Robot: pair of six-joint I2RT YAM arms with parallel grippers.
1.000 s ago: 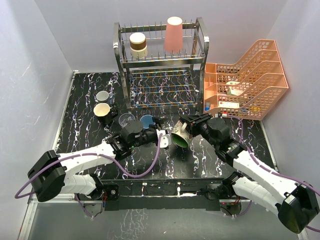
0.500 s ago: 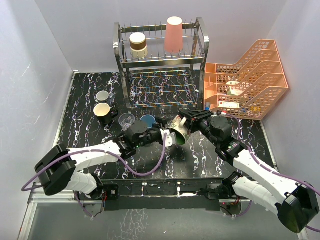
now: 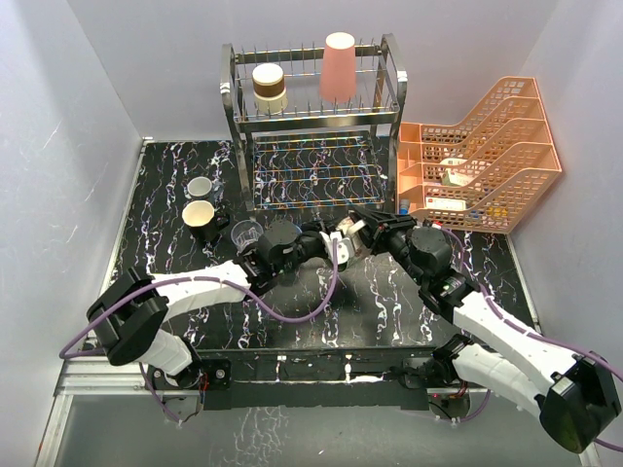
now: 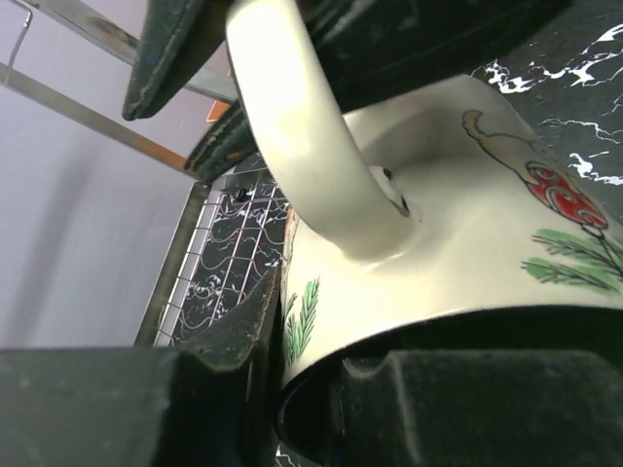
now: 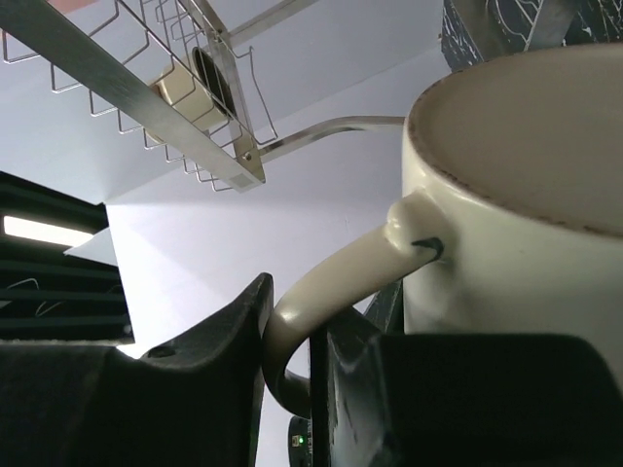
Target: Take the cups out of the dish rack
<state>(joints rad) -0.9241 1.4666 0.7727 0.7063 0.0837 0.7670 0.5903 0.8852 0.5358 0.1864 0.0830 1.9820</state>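
One cream mug (image 4: pixel 458 243), glossy glazed ceramic; dish rack (image 3: pixel 302 120), shiny steel wire; trays (image 3: pixel 506 146) beside the dish rack, matt orange plastic mesh.

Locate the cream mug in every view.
Top external: cream mug at centre, in front of the dish rack.
Left wrist: mug fills centre and right, handle pointing up.
Right wrist: mug at right, handle toward lower left.
Shared landmark: the dish rack's steel bars, upper left in both wrist views.

Looks like a robot lab cell: plain grey walls (image 3: pixel 68 117) boxing in a black marbled bench (image 3: pixel 165 195), left arm (image 3: pixel 195 290) and right arm (image 3: pixel 496 331) bolted at its edge.
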